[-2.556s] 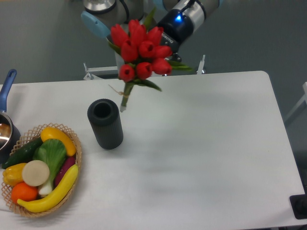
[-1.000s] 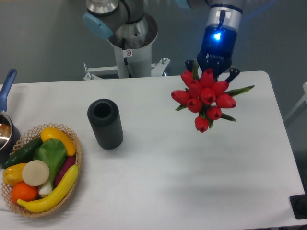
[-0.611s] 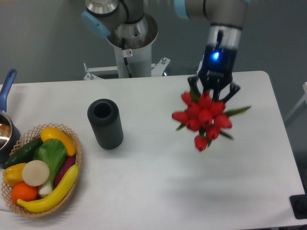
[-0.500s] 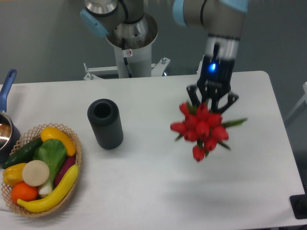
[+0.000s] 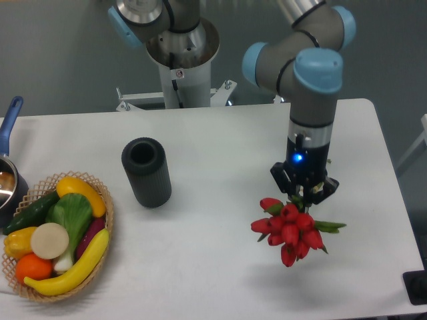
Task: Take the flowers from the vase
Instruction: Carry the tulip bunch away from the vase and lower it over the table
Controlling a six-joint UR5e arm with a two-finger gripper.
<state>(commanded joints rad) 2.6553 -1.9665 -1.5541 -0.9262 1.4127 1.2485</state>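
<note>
Gripper is clenched on the stems of the flowers, holding the bunch low over the table, well right of the vase. Tulips seem light and soft; thin stems crush easily, so gripping gently near the leaves is best.

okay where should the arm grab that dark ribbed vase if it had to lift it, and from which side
Probably around the ribbed wall of the vase, just below the rim, coming down from above. It stands upright with its round mouth open and empty, and the table around it is bare, so the fingers could straddle it. The gripper is shut on the flowers and would need to release them first.
</note>
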